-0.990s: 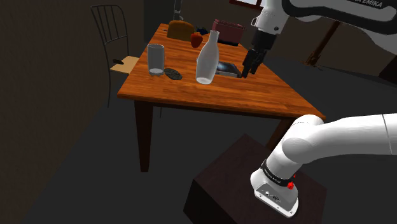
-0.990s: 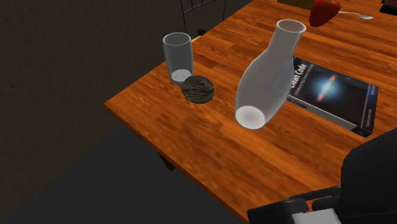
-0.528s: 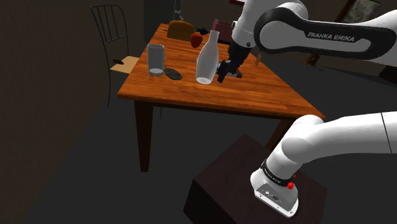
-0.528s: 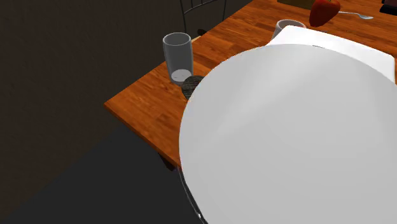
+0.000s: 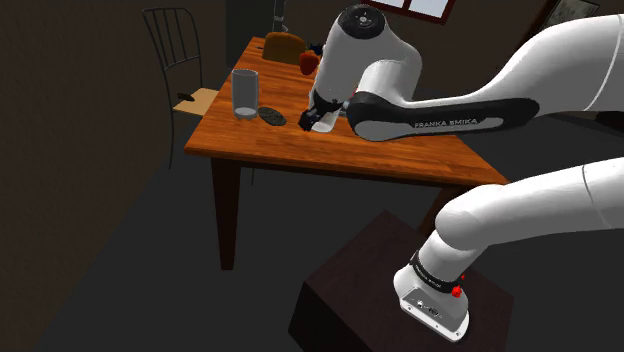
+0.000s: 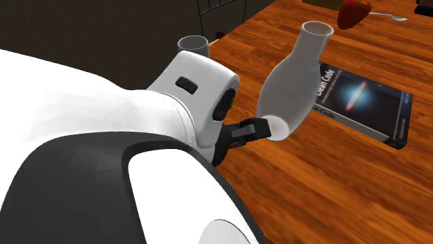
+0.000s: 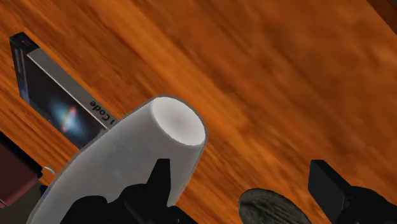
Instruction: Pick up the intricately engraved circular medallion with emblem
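The medallion (image 5: 271,116) is a dark, round, engraved disc lying flat on the wooden table (image 5: 400,150), beside a drinking glass (image 5: 245,93). My gripper (image 5: 308,120) hovers just to the shoulder view's right of the disc, low over the table and close to a tall white vase (image 6: 295,83). In the wrist view the medallion (image 7: 270,207) lies between my open fingers (image 7: 327,181), below them and untouched. The other finger stands close against the base of the vase (image 7: 127,159). In the second exterior view the gripper (image 6: 243,133) juts out beside the vase, and the arm hides the disc.
A book (image 6: 361,100) lies flat behind the vase. A strawberry (image 5: 309,62) and a loaf of bread (image 5: 284,46) sit at the table's far side. A chair (image 5: 175,40) stands at the shoulder view's left. The table's near edge (image 5: 330,168) lies close by.
The arm has swung across the table towards the shoulder view's left, carrying the gripper from beside the book, past the vase, to just by the medallion. Nothing on the table has moved.
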Controlling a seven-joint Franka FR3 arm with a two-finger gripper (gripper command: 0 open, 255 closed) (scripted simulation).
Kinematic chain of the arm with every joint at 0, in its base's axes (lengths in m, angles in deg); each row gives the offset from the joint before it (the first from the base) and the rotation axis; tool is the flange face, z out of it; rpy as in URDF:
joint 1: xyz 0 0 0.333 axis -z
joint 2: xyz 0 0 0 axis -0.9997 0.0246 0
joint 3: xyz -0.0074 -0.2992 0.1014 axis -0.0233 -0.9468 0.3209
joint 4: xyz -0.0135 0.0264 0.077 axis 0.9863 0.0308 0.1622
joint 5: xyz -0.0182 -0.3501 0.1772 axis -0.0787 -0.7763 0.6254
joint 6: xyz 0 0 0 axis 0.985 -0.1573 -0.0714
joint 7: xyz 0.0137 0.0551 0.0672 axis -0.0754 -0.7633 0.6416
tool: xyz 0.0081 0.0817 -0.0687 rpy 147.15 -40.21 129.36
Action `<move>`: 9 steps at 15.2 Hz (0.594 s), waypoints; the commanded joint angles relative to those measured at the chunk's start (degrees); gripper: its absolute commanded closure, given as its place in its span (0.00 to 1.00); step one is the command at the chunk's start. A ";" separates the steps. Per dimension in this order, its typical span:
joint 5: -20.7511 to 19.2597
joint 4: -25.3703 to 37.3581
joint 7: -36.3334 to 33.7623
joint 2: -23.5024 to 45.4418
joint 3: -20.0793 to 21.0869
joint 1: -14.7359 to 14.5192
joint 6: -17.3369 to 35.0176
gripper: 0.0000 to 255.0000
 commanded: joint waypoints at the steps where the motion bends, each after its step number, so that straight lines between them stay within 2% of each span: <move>1: -6.74 1.62 -7.84 3.18 7.26 5.52 3.30 0.00; 4: -18.34 5.51 -19.69 7.59 19.43 16.57 5.08 0.00; 6: -26.73 9.05 -27.78 10.51 29.14 25.58 4.08 0.00; 8: -34.84 13.15 -35.22 13.07 40.93 36.61 1.47 0.00; 9: -38.21 15.32 -38.31 13.59 47.76 43.20 0.05 0.00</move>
